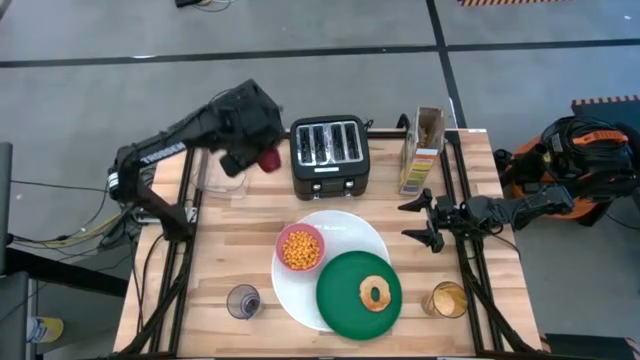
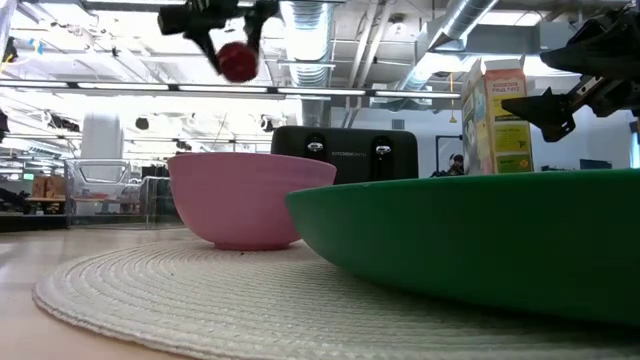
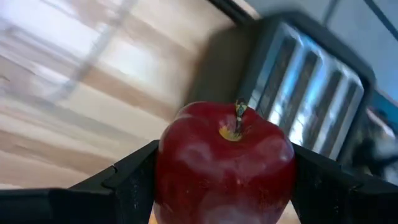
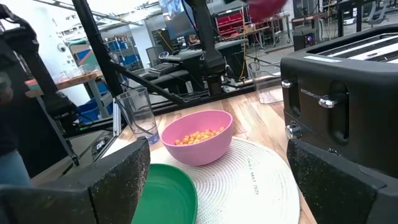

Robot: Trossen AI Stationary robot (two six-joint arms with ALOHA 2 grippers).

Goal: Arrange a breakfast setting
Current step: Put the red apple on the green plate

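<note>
My left gripper [image 1: 268, 160] is shut on a red apple [image 3: 224, 165], high above the table's far left, just left of the black toaster [image 1: 329, 153]; the apple also shows in the low view [image 2: 237, 61]. A large white placemat [image 1: 355, 232] at mid-table carries a pink bowl [image 1: 300, 249] of orange cereal and a dark-green plate [image 1: 345, 297] with a bagel ring [image 1: 376, 293]. A tumbler [image 1: 243, 301] stands at the near left, another [image 1: 448, 299] at the near right. My right gripper [image 1: 420, 220] is open and empty, right of the white placemat. No spoon shows. My left gripper pinches the apple's two opposite sides [image 3: 163, 171] between its two fingers, the stem [image 3: 238, 115] facing toward the wrist. The fingers slant down from the table's left. The apple is lifted clear, high above the table.
A cereal carton [image 1: 424, 150] stands right of the toaster. A clear rectangular container [image 1: 222, 175] lies under the left arm at the far left. Bare wood shows along the near left and right of the placemat.
</note>
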